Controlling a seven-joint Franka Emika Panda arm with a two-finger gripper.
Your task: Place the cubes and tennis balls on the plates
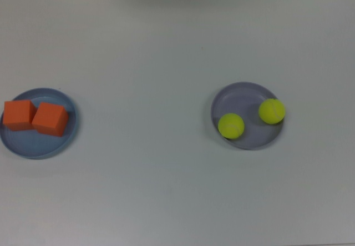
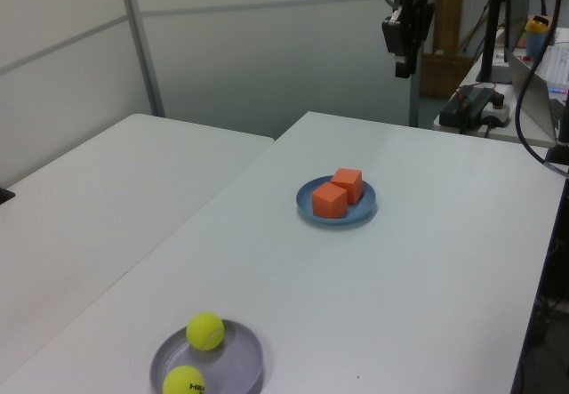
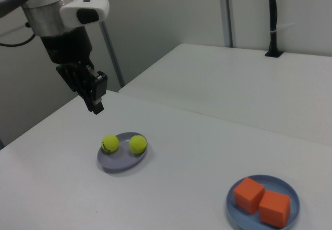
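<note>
Cubes (image 1: pixel 34 117) were seen in the top view side by side and touching on the light blue plate (image 1: pixel 39 147), which lay well apart from the lavender plate (image 1: pixel 247 95) toward the top view's left; both tennis balls (image 1: pixel 231 125) sat on the lavender plate, one near its rim on the side away from the blue plate, the other nearer that plate, and no gripper was shown. From this layout the placing was judged complete, so the step in hand was taken to be a clean retreat, best done by keeping the arm high and well away from both plates so that nothing was nudged. In the left view the gripper (image 2: pixel 402 68) was found high above the table's (image 2: pixel 427 261) far edge, beyond the blue plate, with nothing held; whether its jaws were parted could not be told there. In the right view the gripper (image 3: pixel 96 107) hung in the air above and beside the lavender plate, clear of the balls, its jaws appearing drawn together and empty. Rolling was judged the chief risk, since the balls rested freely on a shallow plate, so any last motion was thought best kept slow and upward.
</note>
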